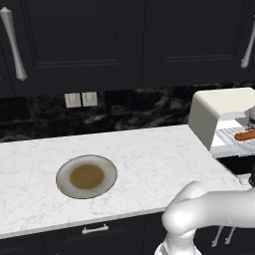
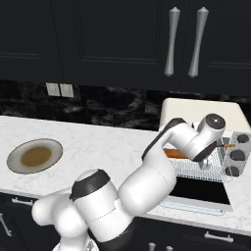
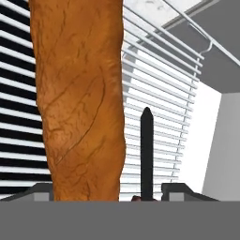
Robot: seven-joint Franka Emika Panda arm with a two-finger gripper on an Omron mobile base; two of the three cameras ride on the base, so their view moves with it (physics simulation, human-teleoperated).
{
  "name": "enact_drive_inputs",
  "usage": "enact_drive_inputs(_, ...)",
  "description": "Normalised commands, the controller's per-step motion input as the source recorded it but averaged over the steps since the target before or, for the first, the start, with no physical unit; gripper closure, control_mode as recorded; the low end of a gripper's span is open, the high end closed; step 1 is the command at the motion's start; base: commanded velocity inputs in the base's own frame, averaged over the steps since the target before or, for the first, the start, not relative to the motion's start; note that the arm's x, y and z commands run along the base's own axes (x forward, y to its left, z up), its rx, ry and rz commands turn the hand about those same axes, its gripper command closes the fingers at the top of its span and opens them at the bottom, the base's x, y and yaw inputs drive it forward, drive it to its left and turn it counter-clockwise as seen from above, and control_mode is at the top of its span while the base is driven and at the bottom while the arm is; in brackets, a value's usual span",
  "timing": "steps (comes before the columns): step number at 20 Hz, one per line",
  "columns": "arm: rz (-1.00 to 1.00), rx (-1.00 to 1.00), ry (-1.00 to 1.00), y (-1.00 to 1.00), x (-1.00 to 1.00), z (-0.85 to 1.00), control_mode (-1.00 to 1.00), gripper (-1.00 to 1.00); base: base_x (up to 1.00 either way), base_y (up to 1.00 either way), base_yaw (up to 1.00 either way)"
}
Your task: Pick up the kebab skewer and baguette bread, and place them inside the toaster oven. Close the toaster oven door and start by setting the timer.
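Orange-brown baguette bread (image 3: 79,98) lies beside tool (image 3: 105,192).

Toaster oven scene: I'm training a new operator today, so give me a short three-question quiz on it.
1. True or false: the baguette bread lies on the plate.
2. The toaster oven door is: A) folded down open, B) shut, C) missing.
3. Fill in: in the left base view, the toaster oven stands to the ___ of the plate.
Key: 1 false, it lies on the wire rack; 2 A; 3 right.
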Motion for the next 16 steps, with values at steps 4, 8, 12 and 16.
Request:
enact_drive_inputs(4,0.0,0.0,0.0,0.0,0.18,-0.19,-1.0,1.0,0.0,0.0,0.0)
enact_drive_inputs(8,0.0,0.0,0.0,0.0,0.19,-0.2,-1.0,-1.0,0.0,0.0,0.0)
enact_drive_inputs(12,0.0,0.0,0.0,0.0,0.16,-0.12,-1.0,-1.0,0.0,0.0,0.0)
enact_drive_inputs(16,0.0,0.0,0.0,0.0,0.05,-0.13,-1.0,-1.0,0.0,0.0,0.0)
